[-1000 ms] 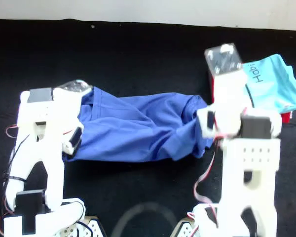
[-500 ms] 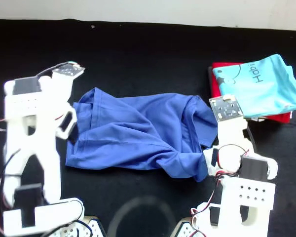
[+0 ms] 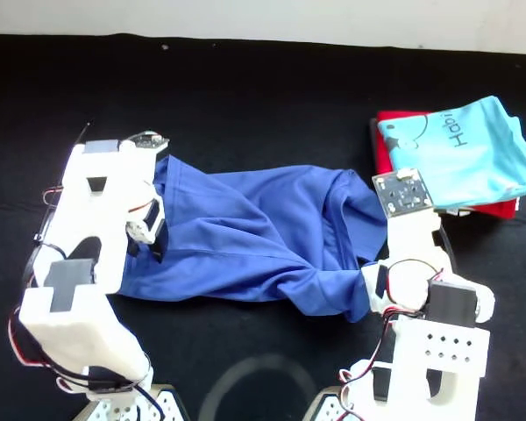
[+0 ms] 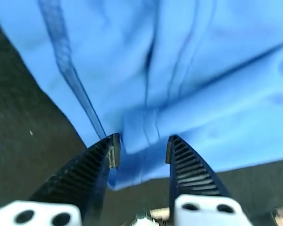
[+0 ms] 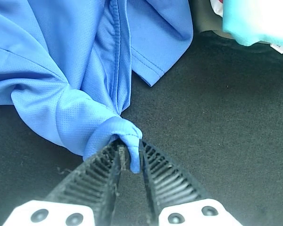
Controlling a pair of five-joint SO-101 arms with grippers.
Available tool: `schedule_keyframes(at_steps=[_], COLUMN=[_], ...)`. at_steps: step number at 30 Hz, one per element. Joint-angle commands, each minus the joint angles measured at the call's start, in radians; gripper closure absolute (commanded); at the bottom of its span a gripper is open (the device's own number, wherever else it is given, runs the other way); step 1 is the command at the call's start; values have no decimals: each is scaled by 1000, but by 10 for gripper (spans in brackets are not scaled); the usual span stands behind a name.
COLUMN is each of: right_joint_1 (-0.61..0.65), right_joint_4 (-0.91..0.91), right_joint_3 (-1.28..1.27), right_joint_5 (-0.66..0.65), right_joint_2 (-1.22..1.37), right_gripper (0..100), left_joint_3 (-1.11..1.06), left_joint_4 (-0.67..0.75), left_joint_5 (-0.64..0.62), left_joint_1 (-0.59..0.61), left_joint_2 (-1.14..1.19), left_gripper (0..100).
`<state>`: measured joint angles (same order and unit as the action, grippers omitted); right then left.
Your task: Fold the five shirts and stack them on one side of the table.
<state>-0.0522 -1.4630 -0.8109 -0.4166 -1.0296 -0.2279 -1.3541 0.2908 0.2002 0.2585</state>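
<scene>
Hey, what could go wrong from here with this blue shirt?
The right hand pinches only a small bunched tip of the blue shirt, which could slip out. The left hand is open around the shirt's edge, so a pull may drag it askew. The teal shirt nearby could get nudged.

Blue shirt (image 3: 245, 237) — rumpled, mid-table; folded stack (image 3: 460, 153) beside

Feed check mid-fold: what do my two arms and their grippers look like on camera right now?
The left arm and right arm are blocky white plastic shells with black motor blocks, thin red and white cables looping at the joints, and a small board at each wrist. The left gripper and right gripper have black ribbed fingers on white mounts with round holes.
</scene>
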Motion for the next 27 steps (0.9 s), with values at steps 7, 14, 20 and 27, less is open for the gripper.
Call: schedule_keyframes(at_steps=[7,14,20,27], right_joint_1=[-10,-10,-10,-10], right_joint_4=[16,127,360,414], right_joint_3=[-2,-87,-239,-33], right_joint_5=[-8,-8,-8,-8], right_joint_2=[-18,-16,-15,-10], right_gripper=[992,992,992,992], left_joint_3=[16,27,162,441], left_joint_4=[91,80,-98,-322], left_joint_5=[-6,-8,-8,-8], left_joint_1=[-8,-10,-10,-10], left_joint_2=[56,41,-97,-245], left_gripper=[826,978,990,990])
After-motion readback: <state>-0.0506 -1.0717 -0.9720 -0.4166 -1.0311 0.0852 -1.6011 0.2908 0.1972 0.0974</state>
